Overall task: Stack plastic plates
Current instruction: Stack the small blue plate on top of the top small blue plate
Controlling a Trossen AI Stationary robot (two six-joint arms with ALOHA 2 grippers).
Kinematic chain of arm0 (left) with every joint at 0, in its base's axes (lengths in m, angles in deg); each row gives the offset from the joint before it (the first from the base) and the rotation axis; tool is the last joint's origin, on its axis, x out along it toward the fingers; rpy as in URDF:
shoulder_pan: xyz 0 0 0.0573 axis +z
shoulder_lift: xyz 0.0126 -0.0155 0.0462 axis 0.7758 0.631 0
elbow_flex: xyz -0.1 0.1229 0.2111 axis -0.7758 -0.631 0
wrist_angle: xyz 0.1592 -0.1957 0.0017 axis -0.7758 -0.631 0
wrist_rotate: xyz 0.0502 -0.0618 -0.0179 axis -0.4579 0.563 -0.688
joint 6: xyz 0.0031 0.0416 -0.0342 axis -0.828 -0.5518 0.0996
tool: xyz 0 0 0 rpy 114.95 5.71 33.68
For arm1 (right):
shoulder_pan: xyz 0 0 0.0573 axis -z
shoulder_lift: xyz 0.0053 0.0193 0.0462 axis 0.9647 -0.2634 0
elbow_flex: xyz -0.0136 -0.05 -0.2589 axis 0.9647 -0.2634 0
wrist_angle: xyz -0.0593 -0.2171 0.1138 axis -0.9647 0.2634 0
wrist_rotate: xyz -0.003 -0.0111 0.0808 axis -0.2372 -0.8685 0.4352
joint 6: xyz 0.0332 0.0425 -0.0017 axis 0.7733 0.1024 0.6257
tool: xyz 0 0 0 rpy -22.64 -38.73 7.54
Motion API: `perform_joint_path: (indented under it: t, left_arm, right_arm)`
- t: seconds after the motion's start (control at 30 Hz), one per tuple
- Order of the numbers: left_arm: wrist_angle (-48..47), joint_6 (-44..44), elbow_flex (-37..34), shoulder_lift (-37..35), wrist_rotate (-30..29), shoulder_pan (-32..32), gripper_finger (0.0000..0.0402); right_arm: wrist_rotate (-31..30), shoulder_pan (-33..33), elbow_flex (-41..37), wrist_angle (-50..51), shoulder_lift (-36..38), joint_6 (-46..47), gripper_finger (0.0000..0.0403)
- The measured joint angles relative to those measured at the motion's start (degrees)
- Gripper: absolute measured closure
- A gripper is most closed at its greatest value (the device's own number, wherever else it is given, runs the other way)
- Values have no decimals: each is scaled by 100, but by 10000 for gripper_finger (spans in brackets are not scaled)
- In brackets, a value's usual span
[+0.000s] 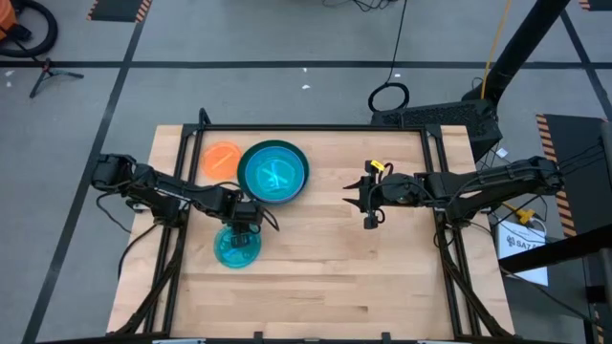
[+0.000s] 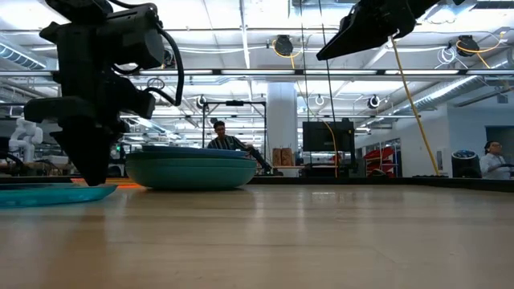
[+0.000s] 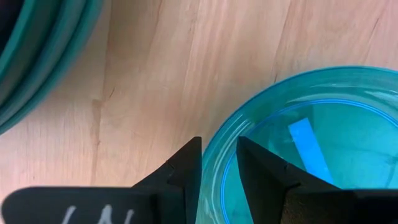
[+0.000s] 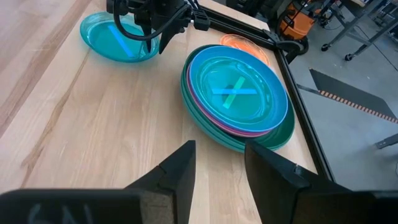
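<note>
A small cyan plate [image 1: 234, 248] lies on the table near the left. My left gripper [image 3: 219, 146] points down over its far rim, part open around that rim. Beyond it sits a stack of plastic plates [image 1: 274, 172], its top plate cyan over a magenta and a teal one [image 4: 239, 93]. A small orange plate [image 1: 222, 158] lies flat on the table left of the stack. My right gripper [image 1: 368, 201] hangs open above the table's middle, right of the stack, with nothing between its fingers [image 4: 180, 168]. My left gripper straddles the cyan plate's rim [image 3: 216, 168] on the side toward the stack, one finger inside the plate and one outside. The fingers come from above, pointing down. In the low view the plate [image 2: 32, 195] lies flat on the table.
Black frame rails [image 4: 249, 31] run along the table's far and side edges, close behind the stack and the orange plate. Bare wood [image 1: 335, 277] spreads over the table's near half and right of the stack. People sit in the room beyond the table.
</note>
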State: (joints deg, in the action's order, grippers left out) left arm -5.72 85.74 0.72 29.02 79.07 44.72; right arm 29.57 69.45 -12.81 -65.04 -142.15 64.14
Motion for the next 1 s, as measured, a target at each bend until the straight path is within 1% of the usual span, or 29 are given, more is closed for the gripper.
perform_joint_path:
  t: [0.13,0.33,0.5,0.63,0.77,1.0]
  left_arm:
    - [4,153,0,0,-129,-9,293]
    - [9,115,0,0,-131,-163,293]
    - [21,304,-2,0,-152,-268,293]
    - [363,575,-231,2,-153,-295,293]
    - [413,687,-332,2,-132,-299,293]
    - [618,591,-334,2,-203,-465,293]
  right_arm:
    - [-1,-1,0,0,0,0,271]
    - [0,0,0,0,0,0,271]
    - [0,0,0,0,0,0,271]
    - [-2,0,0,0,0,21,271]
    - [-1,0,0,0,0,38,271]
    - [-2,0,0,1,0,31,271]
